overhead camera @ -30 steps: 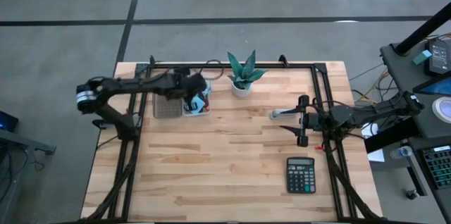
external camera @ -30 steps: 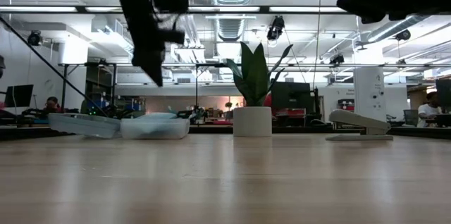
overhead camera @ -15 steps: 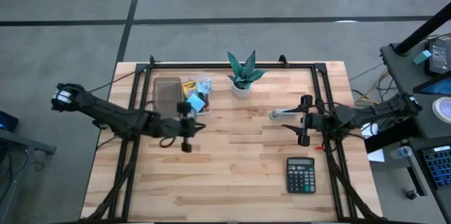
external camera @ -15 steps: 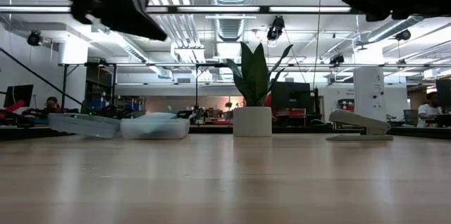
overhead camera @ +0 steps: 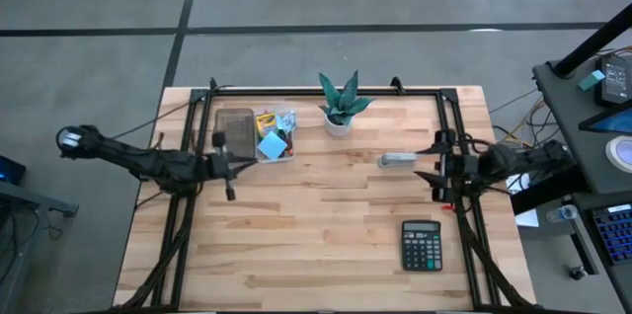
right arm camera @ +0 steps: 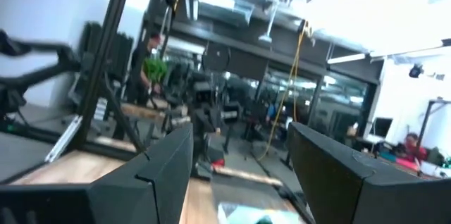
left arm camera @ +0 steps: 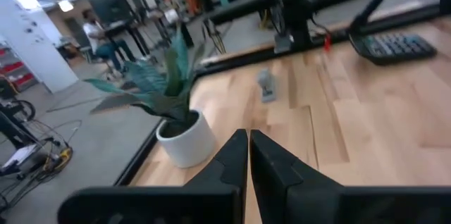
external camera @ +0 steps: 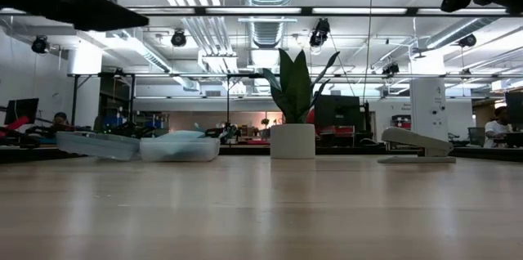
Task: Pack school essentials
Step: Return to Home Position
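Note:
The school essentials lie in a clear box [overhead camera: 269, 136] at the table's far left: a yellow crayon box [overhead camera: 265, 119], a light-blue sticky-note pad [overhead camera: 274, 143] and a red bit of the scissors [overhead camera: 287, 153], beside a grey tray [overhead camera: 235, 132]. In the low view the box [external camera: 139, 145] rests flat on the table. My left gripper [overhead camera: 226, 166] hovers shut just left of and nearer than the box; in its wrist view the gripper [left arm camera: 249, 138] has its fingertips together. My right gripper [overhead camera: 441, 166] hangs open near the right edge, its fingers [right arm camera: 165, 157] wide apart.
A green spiky plant in a white pot [overhead camera: 340, 107] stands at the far middle. A grey stapler [overhead camera: 397, 159] lies just left of my right gripper. A black calculator [overhead camera: 422, 245] sits near the right front. Black frame rails [overhead camera: 456, 146] run along the table's sides.
My left gripper has left the space over the clear box, swung toward the near edge and then pulled back toward the left edge, rising to the top left of the low view. My right gripper has drawn back toward the right edge, away from the stapler, which stays in place.

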